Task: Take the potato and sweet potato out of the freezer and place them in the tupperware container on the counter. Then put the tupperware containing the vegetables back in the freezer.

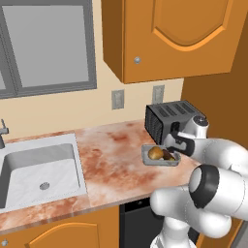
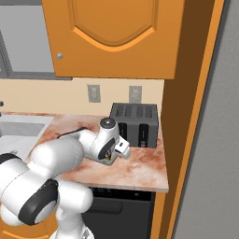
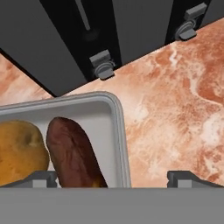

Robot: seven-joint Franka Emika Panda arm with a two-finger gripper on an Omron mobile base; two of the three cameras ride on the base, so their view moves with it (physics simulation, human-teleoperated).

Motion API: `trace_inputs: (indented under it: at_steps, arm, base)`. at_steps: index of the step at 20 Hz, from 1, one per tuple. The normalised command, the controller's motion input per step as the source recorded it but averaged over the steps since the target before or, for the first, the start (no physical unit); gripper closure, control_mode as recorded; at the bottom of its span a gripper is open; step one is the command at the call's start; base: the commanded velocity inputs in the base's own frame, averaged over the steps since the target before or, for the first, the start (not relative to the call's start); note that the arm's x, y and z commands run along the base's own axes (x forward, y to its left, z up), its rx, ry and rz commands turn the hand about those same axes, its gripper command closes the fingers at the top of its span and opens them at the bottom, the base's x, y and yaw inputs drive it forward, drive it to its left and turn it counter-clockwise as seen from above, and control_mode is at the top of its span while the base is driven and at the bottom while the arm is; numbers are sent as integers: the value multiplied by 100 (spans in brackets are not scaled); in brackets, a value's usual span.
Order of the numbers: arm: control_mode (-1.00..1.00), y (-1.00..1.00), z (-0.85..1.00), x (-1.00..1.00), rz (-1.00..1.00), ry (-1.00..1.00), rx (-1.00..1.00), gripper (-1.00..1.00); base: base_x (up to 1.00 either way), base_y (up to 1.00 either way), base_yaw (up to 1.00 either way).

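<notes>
hand view, nearest first: gripper [image 3: 113, 177] with jaws spread wide, nothing between them; one grey fingertip [image 3: 37, 178] at lower left, over the tray, the other at lower right over bare stone. right wall of the tupperware container [image 3: 118, 131] lies between the tips.

inside the container, lower left of the frame: potato [image 3: 19, 151], tan-golden, at the left edge; sweet potato [image 3: 72, 153], dark reddish-brown, long, just right of it, the two side by side and touching or nearly so. both lie on the tray floor.

marbled counter [image 3: 175, 100] fills the right half of the frame. beyond the tray, across the top of the frame, the dark toaster [image 3: 109, 30] with two grey levers on its face.

left base view: container [image 1: 147, 158] right of centre on the counter [image 1: 111, 160], the tan potato [image 1: 155, 153] showing in it, the darker sweet potato [image 1: 169, 155] partly behind the wrist. gripper [image 1: 170, 146] sits just over the tray's right end. toaster [image 1: 164, 118] just behind. grey sink [image 1: 38, 169] at the left, well apart. orange wall cabinet [image 1: 169, 34] at the top.

right base view: arm hides the tray; toaster [image 2: 135, 123] at centre; tall grey freezer side [image 2: 214, 140] down the right edge.
</notes>
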Motion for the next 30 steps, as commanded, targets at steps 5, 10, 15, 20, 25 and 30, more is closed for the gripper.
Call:
trace_inputs:
  at_steps: [5, 10, 15, 20, 25, 30]
  arm:
    - [-100, 0, -7, 9, 0, 0, 0, -100]
    - [-100, 0, -14, 12, 0, 0, 0, -100]
    - [-100, 0, -21, 15, 0, 0, 0, -100]
    - [-100, 0, -20, 9, 0, 0, 1, -100]
    - [-100, 0, -21, 4, 0, 0, 0, -100]
    - [-100, 0, -23, 14, 0, 2, 1, -100]
  base:
    - [0, 0, 0]
    - [0, 0, 0]
    - [0, 0, 0]
    - [0, 0, 0]
    - [0, 0, 0]
    - [0, 0, 0]
